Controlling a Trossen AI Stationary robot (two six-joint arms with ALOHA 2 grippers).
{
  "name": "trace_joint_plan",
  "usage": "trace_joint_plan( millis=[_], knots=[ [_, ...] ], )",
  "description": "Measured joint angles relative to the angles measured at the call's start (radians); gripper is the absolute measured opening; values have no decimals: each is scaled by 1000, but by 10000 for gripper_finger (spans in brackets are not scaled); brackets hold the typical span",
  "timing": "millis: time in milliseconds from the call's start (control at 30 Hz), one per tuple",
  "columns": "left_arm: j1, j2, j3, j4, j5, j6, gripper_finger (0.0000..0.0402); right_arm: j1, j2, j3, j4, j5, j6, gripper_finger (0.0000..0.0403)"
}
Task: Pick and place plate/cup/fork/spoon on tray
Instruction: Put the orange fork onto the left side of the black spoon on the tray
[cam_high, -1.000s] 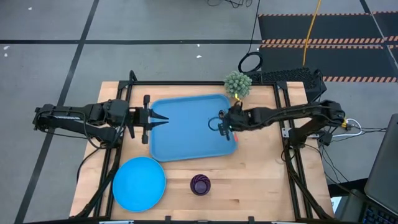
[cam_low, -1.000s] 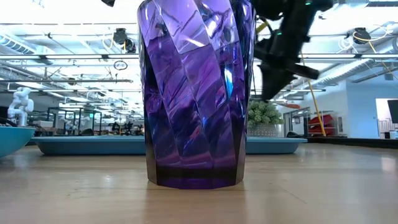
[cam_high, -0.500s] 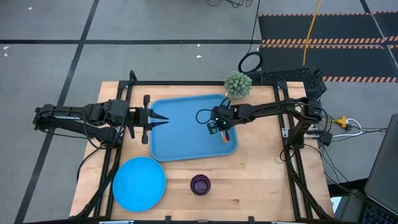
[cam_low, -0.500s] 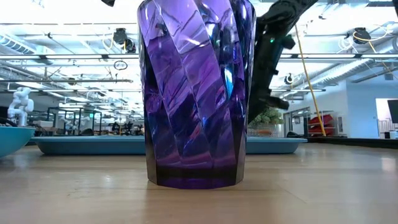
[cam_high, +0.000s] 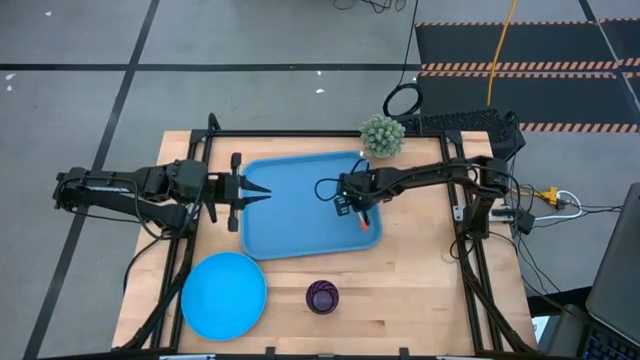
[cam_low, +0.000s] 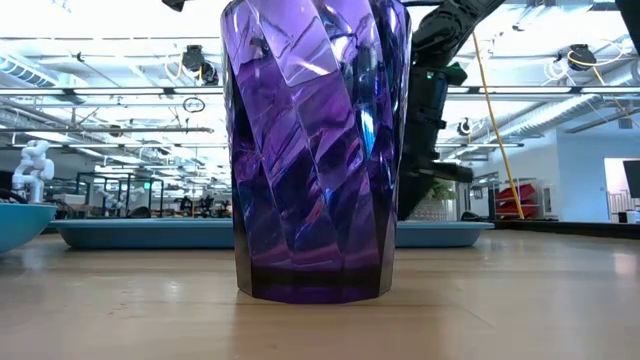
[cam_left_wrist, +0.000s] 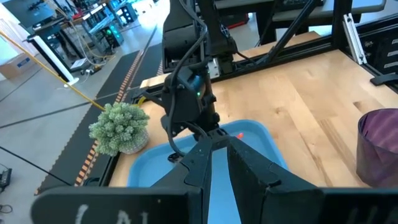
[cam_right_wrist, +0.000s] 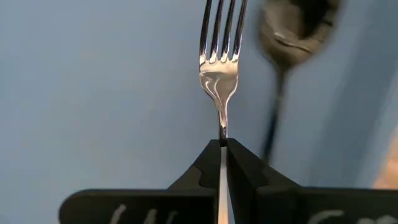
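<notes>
- Two grippers: my right gripper (cam_right_wrist: 222, 144), clamped on the fork (cam_right_wrist: 220, 62), hangs above the tray (cam_high: 290, 215), ready to lay it beside the spoon (cam_right_wrist: 292, 37).
- My left gripper (cam_high: 262, 193) waits at the tray's edge, fingers nearly together, empty.
- Plate (cam_high: 223, 294) and cup (cam_high: 322, 296) sit on the table (cam_high: 420, 290).

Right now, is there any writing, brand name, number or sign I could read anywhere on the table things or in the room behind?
No readable text anywhere.
The tray, plate, cup and fork: plain, no markings.
Room behind the table in the low view: any signs are too small to read.
Floor mats' orange-striped edges in the high view: a pattern, not writing.
</notes>
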Motion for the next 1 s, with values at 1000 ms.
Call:
trace_joint_plan(
  millis=[1000],
  knots=[
    [62,0,0,-62,-3,24,56,9,78,333,-78,56,-26,0]
  ],
)
